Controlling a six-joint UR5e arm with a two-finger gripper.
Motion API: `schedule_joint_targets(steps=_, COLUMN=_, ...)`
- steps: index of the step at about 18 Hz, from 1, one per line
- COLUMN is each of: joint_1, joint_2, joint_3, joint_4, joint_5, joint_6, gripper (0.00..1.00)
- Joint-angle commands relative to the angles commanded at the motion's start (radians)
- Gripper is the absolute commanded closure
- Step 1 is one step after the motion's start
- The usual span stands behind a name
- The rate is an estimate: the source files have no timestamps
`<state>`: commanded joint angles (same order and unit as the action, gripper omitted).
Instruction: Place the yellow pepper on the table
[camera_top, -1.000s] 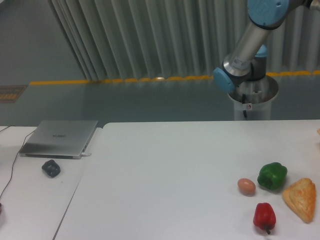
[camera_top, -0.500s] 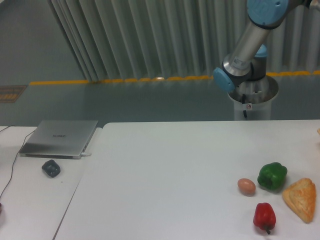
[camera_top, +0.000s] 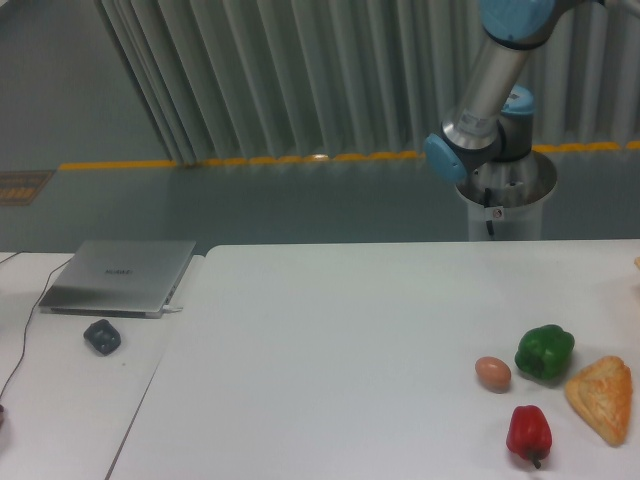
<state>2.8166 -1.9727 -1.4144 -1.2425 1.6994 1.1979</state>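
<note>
Looking for the yellow pepper gives nothing: it shows nowhere in the camera view, so neither its long axis nor the way it points can be told. The gripper is out of view as well, so whether its fingers are open or closed cannot be told; only the arm (camera_top: 487, 85) shows, rising from its pedestal (camera_top: 505, 203) behind the table (camera_top: 330, 350) and leaving the picture at the top right.

On the table's right part lie four things, one of each. One green pepper (camera_top: 544, 351) sits nearest the back, with one egg (camera_top: 492, 372) just beside it on the left. One red pepper (camera_top: 528, 433) stands near the front edge, stem toward the camera. One triangular pastry (camera_top: 602, 397) lies at the right edge, just beside the green pepper and near the red one.

On the narrower side table (camera_top: 70, 410) to the left rest one closed laptop (camera_top: 120, 276) and one small dark object (camera_top: 102, 336) in front of it.
</note>
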Motion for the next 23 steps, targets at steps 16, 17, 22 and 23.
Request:
schedule_joint_targets(steps=16, joint_1=-0.146, joint_2=0.031, joint_3=0.028, joint_4=-0.066, joint_5=-0.059, joint_6=0.353, gripper=0.44)
schedule_joint_targets(steps=17, joint_1=-0.166, joint_2=0.031, joint_3=0.028, joint_4=-0.089, joint_5=-0.087, joint_6=0.342, gripper=0.44)
schedule_joint_targets(steps=22, joint_1=-0.226, joint_2=0.028, joint_3=0.023, joint_4=-0.13, joint_5=-0.197, joint_6=0.186, gripper=0.43)
schedule_joint_targets(steps=23, joint_1=-0.227, joint_2=0.028, joint_3=0.02, joint_4=-0.127, joint_5=-0.245, joint_6=0.145, gripper=0.43)
